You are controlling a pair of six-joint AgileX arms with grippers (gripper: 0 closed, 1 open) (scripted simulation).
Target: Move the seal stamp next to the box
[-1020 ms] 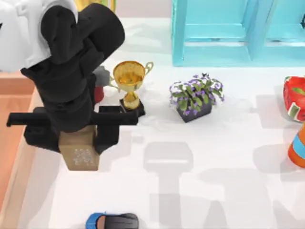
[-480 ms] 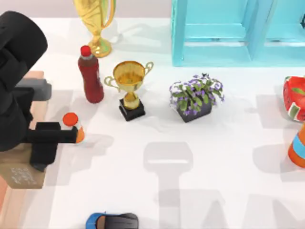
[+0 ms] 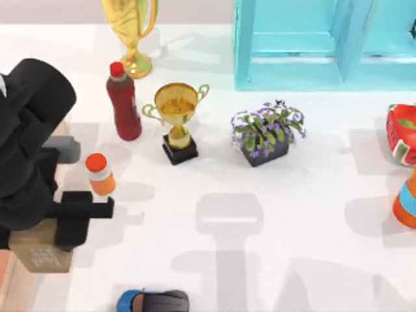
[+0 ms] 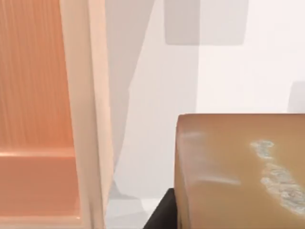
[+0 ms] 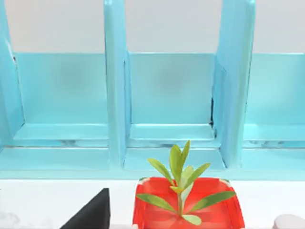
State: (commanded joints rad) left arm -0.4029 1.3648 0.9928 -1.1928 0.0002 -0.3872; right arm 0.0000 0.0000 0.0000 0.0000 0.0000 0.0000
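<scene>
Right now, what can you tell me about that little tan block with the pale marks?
The seal stamp is a small tan, wooden-looking cuboid with whitish engraved marks on its upward face. It sits at the table's left edge, partly under the left gripper, whose black parts flank it. In the left wrist view it lies close beside the salmon-orange box, not in it.

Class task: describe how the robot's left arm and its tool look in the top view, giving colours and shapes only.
The left arm is matte black and bulky, with rounded housings. Its tool is black too, built of blocky, square-edged bars. No cables or markings are visible.
</scene>
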